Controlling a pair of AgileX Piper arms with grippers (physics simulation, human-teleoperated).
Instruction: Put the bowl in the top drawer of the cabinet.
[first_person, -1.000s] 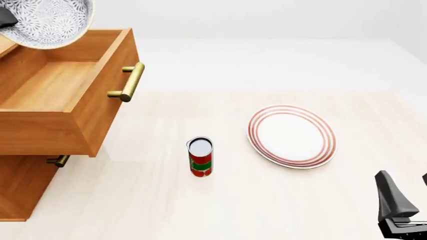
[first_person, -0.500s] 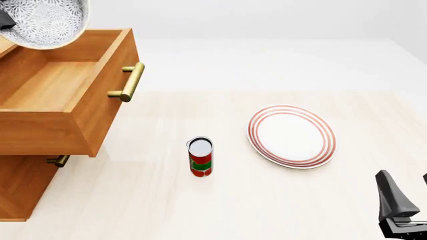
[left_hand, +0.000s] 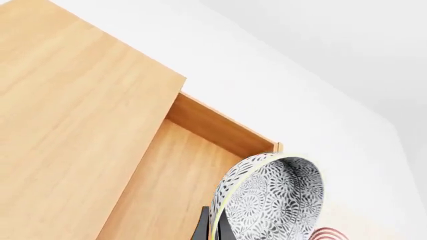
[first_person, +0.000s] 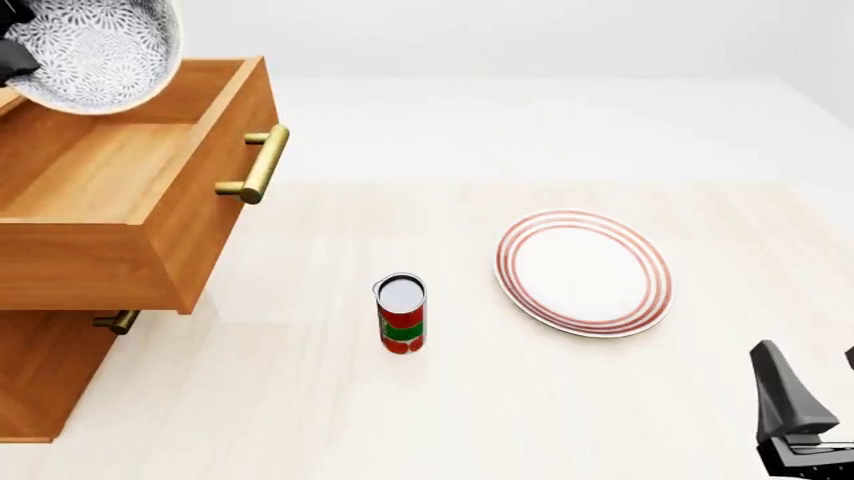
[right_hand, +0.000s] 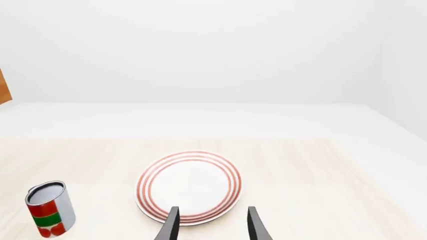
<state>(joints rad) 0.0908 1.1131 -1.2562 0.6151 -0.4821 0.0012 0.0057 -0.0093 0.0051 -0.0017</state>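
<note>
We've got the bowl (first_person: 94, 50) pinched by its rim in the left hand (left_hand: 213, 231), tilted above the open top drawer (first_person: 127, 175)'s back corner. Letting go here, it might clip the cabinet (left_hand: 73, 125) top or roll.

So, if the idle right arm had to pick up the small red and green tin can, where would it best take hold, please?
Probably around the upright red and green tin can at mid-height, coming from the right, with the right pincer spread across its round side. It stands alone on the pale wooden table, apart from the flat red-ringed white plate, so both sides look free.
</note>
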